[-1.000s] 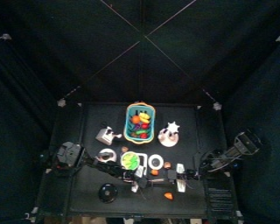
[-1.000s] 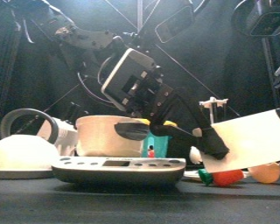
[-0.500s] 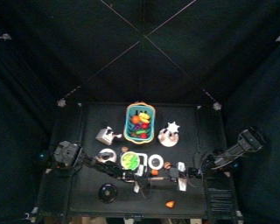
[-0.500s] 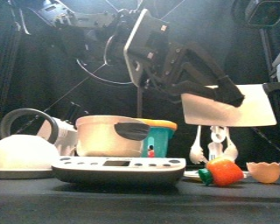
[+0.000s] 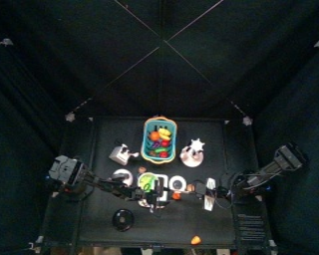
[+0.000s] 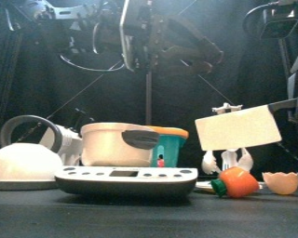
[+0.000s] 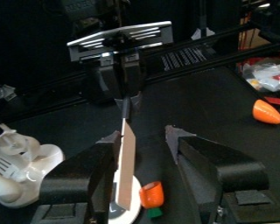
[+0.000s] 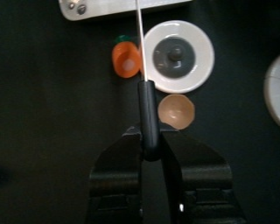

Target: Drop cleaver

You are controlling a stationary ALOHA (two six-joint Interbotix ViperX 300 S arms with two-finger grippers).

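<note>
The right gripper (image 8: 147, 133) is clamped on the dark handle of a small whitish-grey, flat rectangular toy cleaver (image 6: 245, 130), holding it in the air above the black counter (image 6: 238, 218) on the right side of the scene, blade tilted slightly and facing the front camera; the left gripper (image 7: 143, 138) stands with its jaws wide apart above and to the left of the blade, neither jaw visibly touching it. Below the blade on the counter lie a short orange toy carrot (image 6: 238, 182) and a tan half eggshell (image 6: 286, 181). Further left stand a grey flat kitchen scale (image 6: 124, 178), a white kettle (image 6: 21, 156) and a cream pot (image 6: 115, 144). A basket of coloured toy fruit (image 5: 159, 138) sits well behind, near the counter's middle
</note>
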